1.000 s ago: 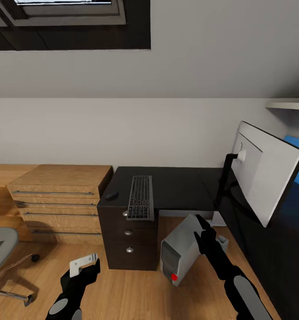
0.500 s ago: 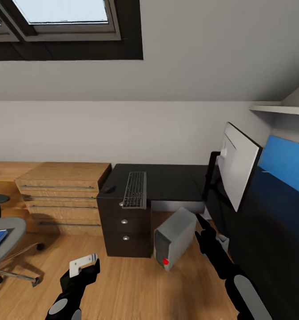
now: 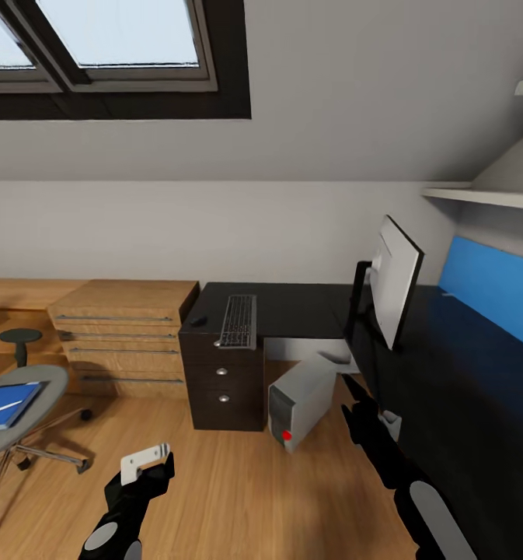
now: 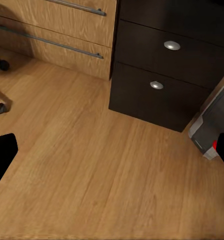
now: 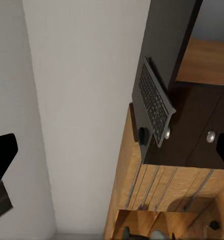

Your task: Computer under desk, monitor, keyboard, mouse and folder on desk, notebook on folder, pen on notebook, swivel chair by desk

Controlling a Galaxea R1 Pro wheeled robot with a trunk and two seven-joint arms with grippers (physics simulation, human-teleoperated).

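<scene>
We see the computer (image 3: 300, 403) standing tilted on the wooden floor (image 3: 238, 490) in the knee space of the bench (image 3: 300, 307), just right of the bench's black drawers (image 3: 224, 381), its red light facing us. On the bench's far-left wing lies the keyboard (image 3: 238, 320), its near end reaching past the edge above the drawers, with the mouse (image 3: 197, 320) just left of it, near the corner. The monitor (image 3: 393, 278) stands on the right wing, seen nearly edge-on, its pale back toward us and the blue back panel (image 3: 490, 298) beyond it. At the far left the swivel chair (image 3: 19, 412) stands well apart from the bench, the blue folder (image 3: 6, 404) lying on its seat. A light wooden drawer chest (image 3: 121, 334) sits against the wall left of the bench. Our left tool (image 3: 146, 467) hangs low over the floor, its fingers spread and empty; our right tool (image 3: 356, 397) points at the wall above the bench, also spread with nothing between its fingers.
</scene>
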